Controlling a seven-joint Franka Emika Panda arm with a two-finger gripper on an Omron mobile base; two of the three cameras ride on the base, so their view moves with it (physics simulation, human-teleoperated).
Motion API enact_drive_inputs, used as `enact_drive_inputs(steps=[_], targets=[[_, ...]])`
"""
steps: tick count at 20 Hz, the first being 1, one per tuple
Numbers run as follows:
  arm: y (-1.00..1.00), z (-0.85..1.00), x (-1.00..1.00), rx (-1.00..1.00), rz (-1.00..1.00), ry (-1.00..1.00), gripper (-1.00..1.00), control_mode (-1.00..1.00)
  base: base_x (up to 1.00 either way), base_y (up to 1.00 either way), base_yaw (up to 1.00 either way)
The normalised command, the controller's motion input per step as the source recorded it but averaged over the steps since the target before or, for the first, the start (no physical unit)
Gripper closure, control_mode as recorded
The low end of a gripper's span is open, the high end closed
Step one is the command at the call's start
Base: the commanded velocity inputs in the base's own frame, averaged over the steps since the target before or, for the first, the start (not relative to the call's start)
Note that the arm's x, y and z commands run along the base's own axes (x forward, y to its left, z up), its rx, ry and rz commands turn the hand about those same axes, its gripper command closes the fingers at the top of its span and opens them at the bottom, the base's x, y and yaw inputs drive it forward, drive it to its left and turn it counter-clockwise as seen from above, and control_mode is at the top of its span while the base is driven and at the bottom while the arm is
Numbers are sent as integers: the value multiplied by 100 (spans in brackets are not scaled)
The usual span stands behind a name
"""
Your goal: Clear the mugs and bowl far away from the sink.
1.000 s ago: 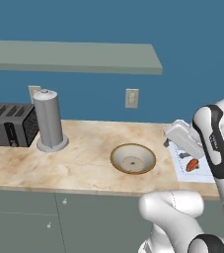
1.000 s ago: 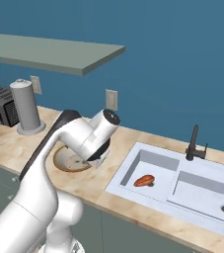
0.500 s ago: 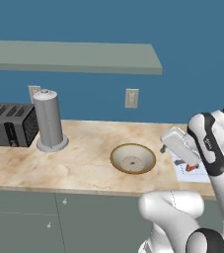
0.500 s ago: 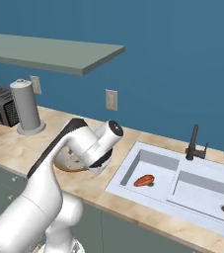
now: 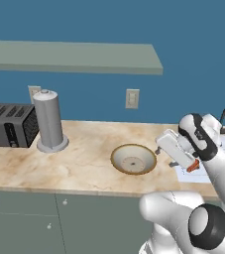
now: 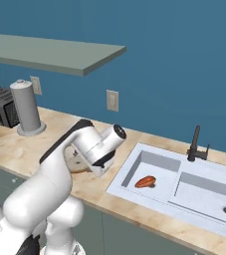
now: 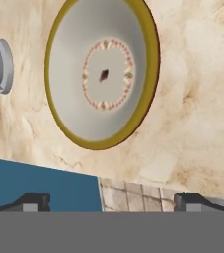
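The bowl point(image 5: 133, 159) is wide and shallow, cream inside with a tan-gold rim, and rests upright on the marble counter point(image 5: 84, 154). The hand view looks into the bowl point(image 7: 101, 74), showing a ring of reddish dots at its centre. My gripper point(image 5: 164, 147) hovers just right of the bowl, above the counter and apart from it. The gripper point(image 7: 113, 200) is open, its tips spread wide with nothing between them. My arm hides most of the bowl point(image 6: 75, 163) in the right base view. The pale double-basin sink point(image 6: 184, 185) with a black faucet point(image 6: 196, 144) lies to the right. The mugs are out of view.
A grey cylinder canister point(image 5: 48, 121) and a black toaster point(image 5: 7, 124) stand at the counter's left, under a wall shelf point(image 5: 74, 57). A reddish-brown item point(image 6: 145, 181) lies in the sink's left basin. Bare counter lies between the canister and the bowl.
My hand has moved left and down from the sink's edge toward the bowl. The bowl has not moved.
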Motion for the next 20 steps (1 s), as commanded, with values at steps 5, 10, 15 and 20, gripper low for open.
enact_drive_inputs(steps=[5, 10, 15, 20], targets=[[0, -11, 12, 0, -6, 1, -100, -100, 0, 0, 0], [0, -4, 7, 0, -7, 0, -100, -100, 0, 0, 0], [0, -5, 5, 0, -6, -1, -100, -100, 0, 0, 0], [0, -9, 4, 0, -6, -1, -100, -100, 0, 0, 0]])
